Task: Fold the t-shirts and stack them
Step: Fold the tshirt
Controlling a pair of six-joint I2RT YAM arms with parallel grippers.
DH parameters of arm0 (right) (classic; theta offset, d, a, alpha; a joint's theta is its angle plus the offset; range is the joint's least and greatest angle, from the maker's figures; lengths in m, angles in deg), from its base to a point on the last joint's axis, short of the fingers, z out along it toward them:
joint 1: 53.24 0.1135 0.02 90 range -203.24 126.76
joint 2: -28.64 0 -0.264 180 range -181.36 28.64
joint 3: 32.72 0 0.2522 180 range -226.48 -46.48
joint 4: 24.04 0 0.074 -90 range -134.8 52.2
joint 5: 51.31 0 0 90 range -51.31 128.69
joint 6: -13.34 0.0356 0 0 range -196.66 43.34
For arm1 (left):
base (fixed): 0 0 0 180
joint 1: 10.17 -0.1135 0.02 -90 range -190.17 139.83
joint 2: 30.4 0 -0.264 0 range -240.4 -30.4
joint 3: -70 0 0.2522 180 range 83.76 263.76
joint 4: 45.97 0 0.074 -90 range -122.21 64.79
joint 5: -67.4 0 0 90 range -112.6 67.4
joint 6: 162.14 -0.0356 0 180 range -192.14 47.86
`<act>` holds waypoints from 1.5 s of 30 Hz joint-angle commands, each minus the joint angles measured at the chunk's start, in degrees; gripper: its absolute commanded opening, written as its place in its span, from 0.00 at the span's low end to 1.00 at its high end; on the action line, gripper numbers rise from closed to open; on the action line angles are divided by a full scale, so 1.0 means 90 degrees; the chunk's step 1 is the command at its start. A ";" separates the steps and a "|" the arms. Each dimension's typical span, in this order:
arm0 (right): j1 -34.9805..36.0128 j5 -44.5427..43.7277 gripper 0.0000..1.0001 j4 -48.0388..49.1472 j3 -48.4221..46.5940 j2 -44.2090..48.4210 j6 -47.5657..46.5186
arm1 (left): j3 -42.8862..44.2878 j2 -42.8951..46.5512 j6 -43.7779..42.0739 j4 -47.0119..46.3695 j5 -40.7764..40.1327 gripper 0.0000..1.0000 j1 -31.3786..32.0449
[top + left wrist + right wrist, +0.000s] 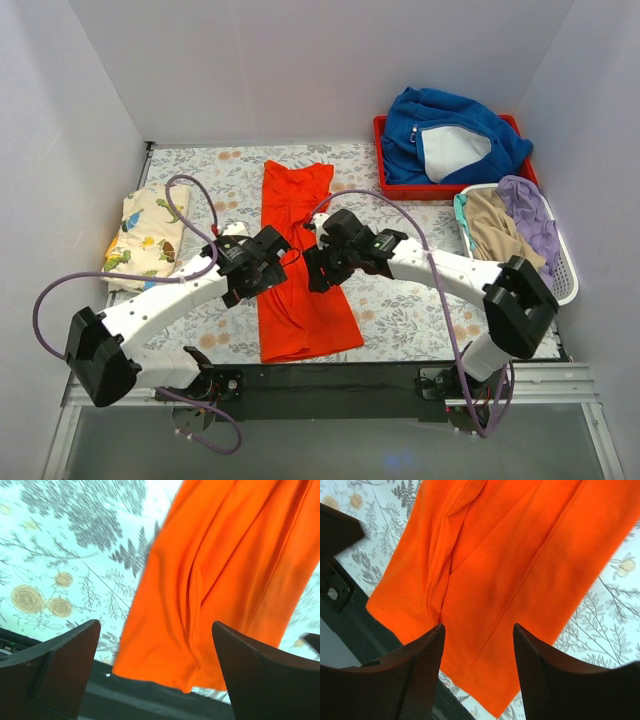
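at centre, orange-red t-shirt folded lengthwise

I am two matching white-shelled arms, the left arm and the right arm, each with chunky black joint housings. A thin purple cable runs along the left one, and a second purple cable along the right. Both are bolted to a black base rail. My jaws end in dark wedge-shaped fingers (their inner pads are finely mesh-textured).
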 commanded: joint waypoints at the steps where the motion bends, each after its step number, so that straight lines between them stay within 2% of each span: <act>1: -0.0034 0.0611 0.63 0.0543 -0.0361 -0.0453 -0.0262 | 0.0029 0.0846 0.0593 0.0294 -0.0989 0.94 -0.0223; 5: -0.0034 0.1049 0.71 0.0806 -0.0458 -0.0892 -0.0301 | -0.0001 0.1696 0.0739 0.0362 -0.1331 0.94 -0.0301; 10: -0.0004 0.1490 0.71 0.1149 -0.0750 -0.1469 -0.0116 | 0.0029 0.2263 0.0818 0.0440 -0.1673 0.94 -0.0321; 20: 0.0162 0.1803 0.69 0.1149 -0.1610 -0.2504 -0.0008 | -0.0059 0.2234 0.0574 0.0343 -0.1635 0.94 -0.0321; 31: 0.0289 0.1832 0.65 0.0914 -0.1835 -0.2895 -0.0076 | -0.0167 0.2215 0.0408 0.0118 -0.1469 0.94 -0.0321; 34: 0.0328 0.1862 0.59 0.0895 -0.1806 -0.2944 -0.0076 | -0.0196 0.2176 0.0369 0.0069 -0.1439 0.94 -0.0321; 37: 0.0337 0.1803 0.50 0.0856 -0.1816 -0.2973 -0.0086 | -0.0206 0.2137 0.0369 0.0079 -0.1410 0.94 -0.0321; 40: 0.0347 0.1715 0.35 0.0817 -0.1845 -0.2973 -0.0105 | -0.0225 0.2127 0.0359 0.0050 -0.1400 0.95 -0.0321; 41: 0.0347 0.1725 0.27 0.0798 -0.1845 -0.2964 -0.0115 | -0.0225 0.2127 0.0359 0.0050 -0.1400 0.94 -0.0321; 45: 0.0337 0.1706 0.13 0.0768 -0.1816 -0.2954 -0.0116 | -0.0264 0.2088 0.0320 0.0030 -0.1381 0.95 -0.0331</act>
